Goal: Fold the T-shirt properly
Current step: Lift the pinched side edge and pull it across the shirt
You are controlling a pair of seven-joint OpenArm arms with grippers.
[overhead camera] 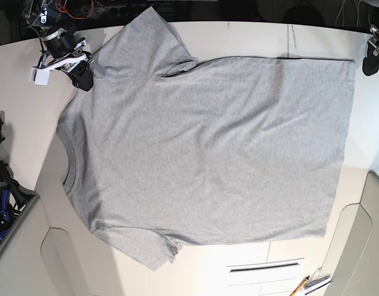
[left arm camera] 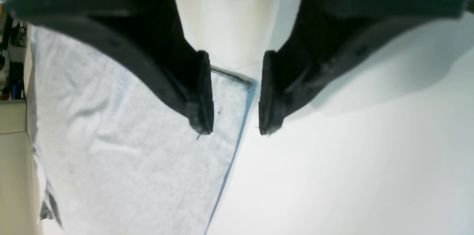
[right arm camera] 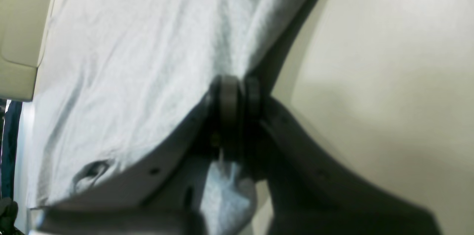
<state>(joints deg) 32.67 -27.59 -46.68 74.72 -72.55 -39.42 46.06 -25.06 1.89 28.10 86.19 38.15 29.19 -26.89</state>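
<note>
The heather-grey T-shirt lies spread flat on the white table, collar to the left and hem to the right, plain side up. My right gripper is at the far-left shoulder beside the upper sleeve. In the right wrist view the right gripper is shut on a pinched ridge of the T-shirt. My left gripper hovers just off the far hem corner. In the left wrist view the left gripper is open, the T-shirt corner lying under the gap, nothing between the fingers.
A pencil and small tools lie at the near table edge. A dark slot runs in the tabletop below the hem. Dark equipment sits off the table's left side. Cables and hardware line the far edge behind my right arm.
</note>
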